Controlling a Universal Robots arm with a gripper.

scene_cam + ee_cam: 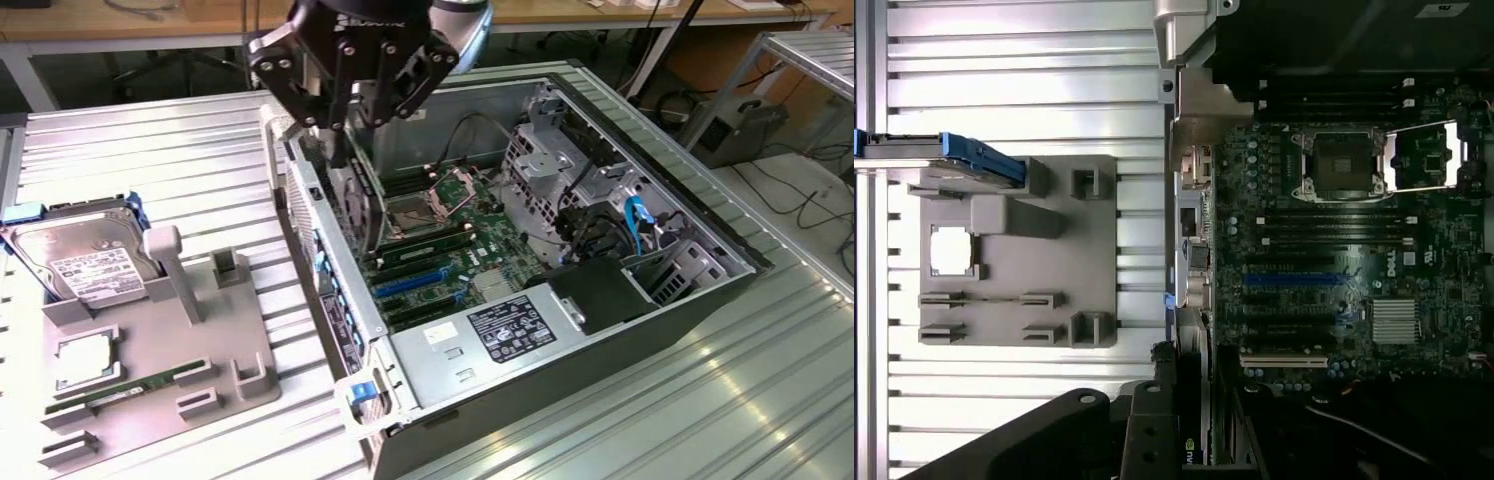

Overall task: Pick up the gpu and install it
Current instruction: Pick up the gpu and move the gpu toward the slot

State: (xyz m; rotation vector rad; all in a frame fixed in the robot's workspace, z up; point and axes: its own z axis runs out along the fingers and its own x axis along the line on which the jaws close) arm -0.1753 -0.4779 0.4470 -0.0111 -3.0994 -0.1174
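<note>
My gripper (343,148) hangs over the open computer case (694,235), near its rear wall. It is shut on the gpu (358,205), which it holds upright and edge-on, so the card looks dark with a silver bracket side. The card's lower edge sits well above the motherboard (447,250). In the wrist view the gpu (1196,440) shows between the black fingers (1144,430) as a thin edge with a green logo. It lies crosswise to the slots (1294,279) on the motherboard (1374,230).
A grey parts fixture (200,350) lies on the slatted metal table at the exterior view's left. It holds a silver hard drive (87,262) in a blue carrier, a processor chip (83,360) and a memory stick (127,390). Inside the case are a power supply (514,330), drive cages and cables.
</note>
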